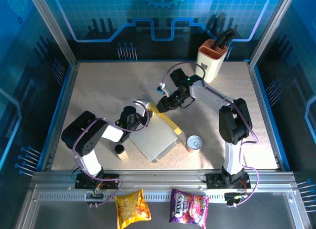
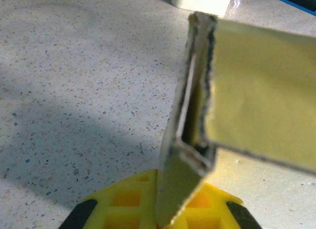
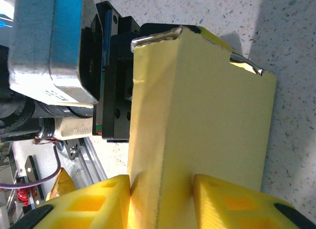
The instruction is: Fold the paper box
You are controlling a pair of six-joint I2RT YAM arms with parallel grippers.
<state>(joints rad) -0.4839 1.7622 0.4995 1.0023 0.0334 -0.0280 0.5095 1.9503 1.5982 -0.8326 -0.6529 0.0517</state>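
The paper box (image 1: 154,141) lies in the middle of the table, its grey-white inside facing up and one yellow side wall (image 1: 166,121) folded upright along its far edge. My left gripper (image 1: 143,114) is shut on the left end of that wall. In the left wrist view a thin grey-yellow flap (image 2: 182,155) stands pinched between its yellow fingers (image 2: 123,202). My right gripper (image 1: 166,104) reaches down from the far side. It is part open around the doubled yellow wall (image 3: 197,105), a yellow finger (image 3: 94,202) on each side.
A tin can (image 1: 195,143) stands just right of the box. A small dark-capped object (image 1: 120,151) sits to its left. The cream knife block (image 1: 214,58) is at the back right. Two snack bags (image 1: 132,207) lie on the rail in front.
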